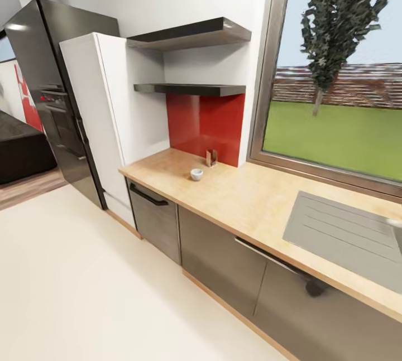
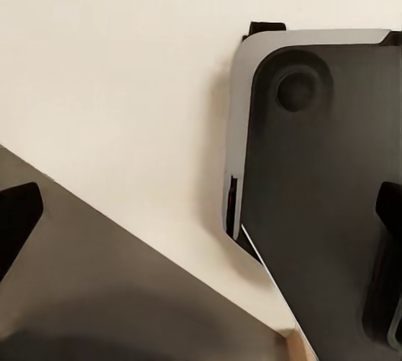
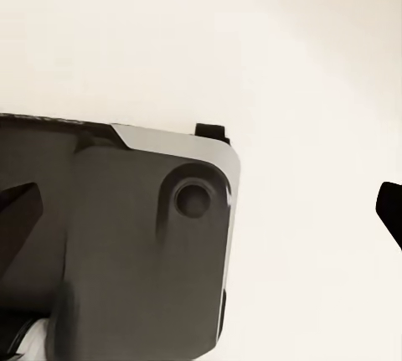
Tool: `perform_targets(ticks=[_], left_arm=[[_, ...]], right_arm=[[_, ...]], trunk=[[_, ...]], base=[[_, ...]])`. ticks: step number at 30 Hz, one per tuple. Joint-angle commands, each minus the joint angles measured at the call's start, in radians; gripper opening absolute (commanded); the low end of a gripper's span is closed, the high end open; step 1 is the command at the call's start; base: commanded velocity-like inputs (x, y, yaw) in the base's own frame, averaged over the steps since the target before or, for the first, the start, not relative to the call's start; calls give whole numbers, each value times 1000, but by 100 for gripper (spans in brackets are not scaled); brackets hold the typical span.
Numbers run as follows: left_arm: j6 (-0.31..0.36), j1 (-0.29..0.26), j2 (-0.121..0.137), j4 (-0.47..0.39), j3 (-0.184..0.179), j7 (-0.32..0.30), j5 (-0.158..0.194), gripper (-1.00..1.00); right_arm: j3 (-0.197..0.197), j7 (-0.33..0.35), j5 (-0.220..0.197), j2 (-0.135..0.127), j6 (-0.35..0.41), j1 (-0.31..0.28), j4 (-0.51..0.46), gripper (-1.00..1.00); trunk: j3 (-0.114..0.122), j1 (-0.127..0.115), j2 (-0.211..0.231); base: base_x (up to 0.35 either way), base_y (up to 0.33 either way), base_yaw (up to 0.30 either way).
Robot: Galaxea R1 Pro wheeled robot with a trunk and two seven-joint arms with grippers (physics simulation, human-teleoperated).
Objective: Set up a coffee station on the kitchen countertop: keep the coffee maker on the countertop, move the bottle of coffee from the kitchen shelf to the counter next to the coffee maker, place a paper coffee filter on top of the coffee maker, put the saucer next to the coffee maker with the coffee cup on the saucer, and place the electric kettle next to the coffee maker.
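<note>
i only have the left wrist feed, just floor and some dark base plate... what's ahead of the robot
Observer: The head view shows a wooden countertop running along the wall under a window.
Operator: anything on it for the coffee setup
Observer: A small white cup stands near the far end, and a small brown item sits apart from it by the red backsplash; what that item is I can't tell.
Operator: shelves?
Observer: Two dark shelves hang above that corner; from this low angle their tops are hidden.
Operator: and the right arm
Observer: The right wrist view looks down at pale floor and the robot's dark base.
</note>
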Motion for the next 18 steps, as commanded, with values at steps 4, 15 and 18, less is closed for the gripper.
perform_targets(ticks=[4, 15, 18], left_arm=[[-2, -1, 1, 1, 9, -3, -10, 100], [-2, -1, 0, 1, 10, -3, -10, 100], [-2, -1, -1, 1, 10, -3, -10, 100]], right_arm=[[7, 5, -16, 1, -4, -1, 1, 100], [4, 7, -20, 6, -4, -1, -1, 100], [4, 7, -20, 6, -4, -1, -1, 100]], trunk=[[-2, 1, -2], [-2, 1, -2], [-2, 1, -2]], base=[[243, 248, 0], [243, 248, 0], [243, 247, 0]])
